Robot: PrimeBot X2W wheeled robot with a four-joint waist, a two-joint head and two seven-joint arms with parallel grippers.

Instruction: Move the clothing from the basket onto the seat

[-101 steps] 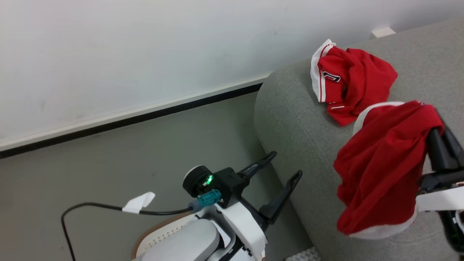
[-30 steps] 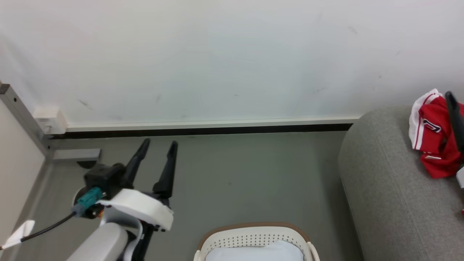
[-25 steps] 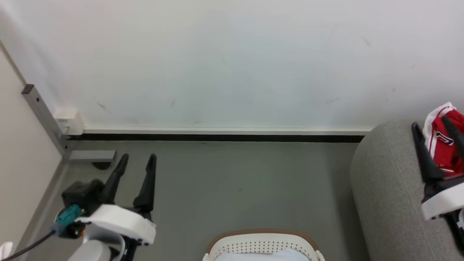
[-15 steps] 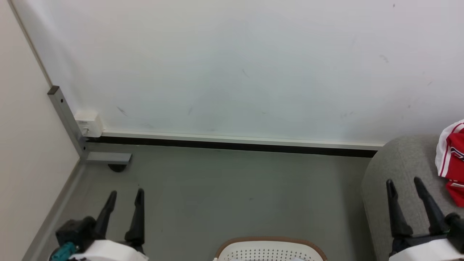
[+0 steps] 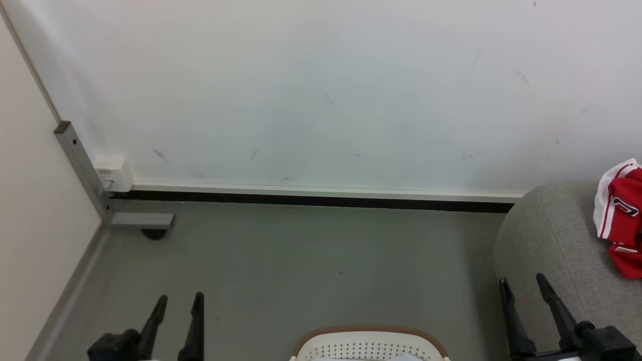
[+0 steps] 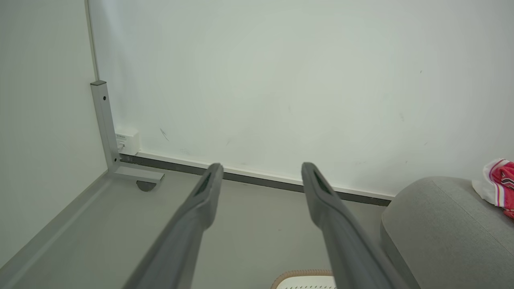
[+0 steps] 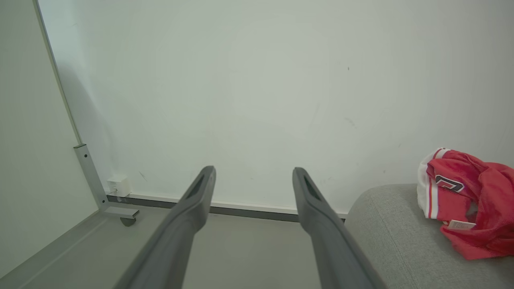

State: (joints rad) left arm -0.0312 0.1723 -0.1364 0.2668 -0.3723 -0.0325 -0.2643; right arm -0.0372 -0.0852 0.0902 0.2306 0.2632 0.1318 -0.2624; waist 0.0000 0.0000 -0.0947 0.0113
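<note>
Clothing, three o'clock on seat: soft, light, limp; take your hold at a bunched fold. Left pincer, right pincer: both apart, empty.

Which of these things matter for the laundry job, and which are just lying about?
Job:
- red clothing, lying on the seat
- basket
- left gripper and right gripper, both open and empty

Lying about:
- metal post
- white wall box
- baseboard

Grey floor across the lower frame, bearing the basket at bottom centre. At right, grey seat carrying red-and-white clothing by the right edge.
</note>
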